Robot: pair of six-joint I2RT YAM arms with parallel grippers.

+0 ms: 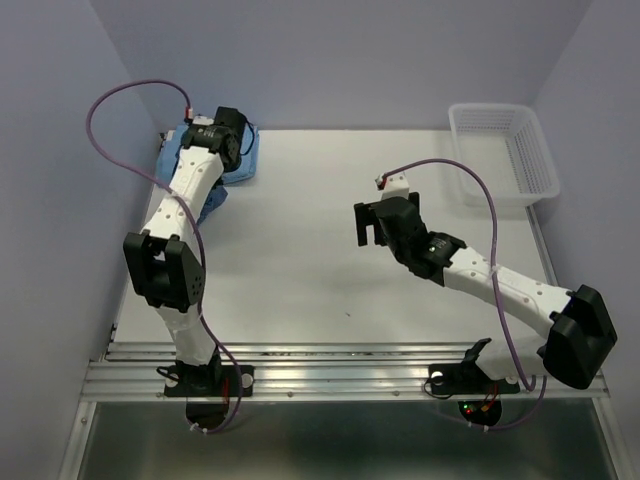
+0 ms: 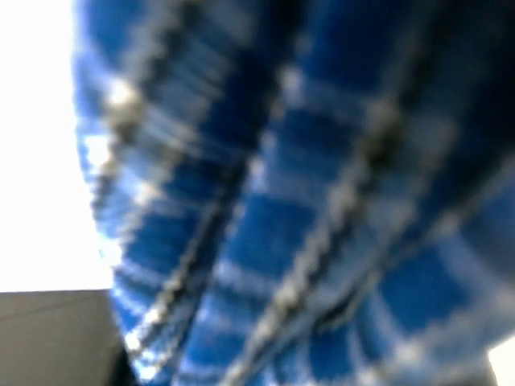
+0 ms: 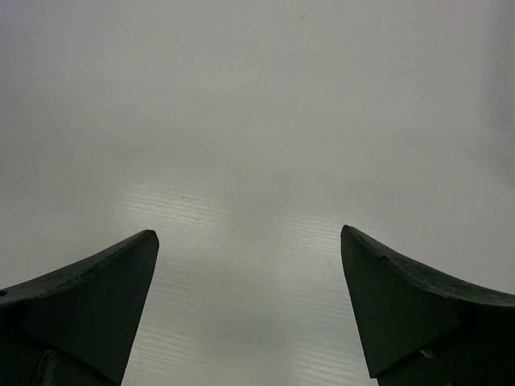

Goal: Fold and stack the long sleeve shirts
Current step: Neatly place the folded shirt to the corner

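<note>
table [image 1: 320, 270]: white, flat; takes up most of the top view.
left arm [image 1: 185, 200]: stretched out to the far-left corner, lying over the cloth there.
right arm [image 1: 500, 285]: angled in from the near right, wrist over mid-table.
basket [image 1: 488, 106]: white mesh, far-right corner, well apart from both arms.
shirts [image 1: 246, 162]: light blue one folded flat in the far-left corner, a darker blue one hanging over it, partly under the left arm.
checked shirt [image 2: 322, 201]: dark blue check, fills the left wrist view, blurred, right up against the lens.
left gripper [image 1: 228, 128]: raised above the folded shirt. Fingers hidden by cloth and arm; can't tell if they pinch anything.
right gripper [image 1: 368, 225]: hangs above bare table, near nothing. Fingers [image 3: 96, 297] spread wide, nothing between them.
</note>
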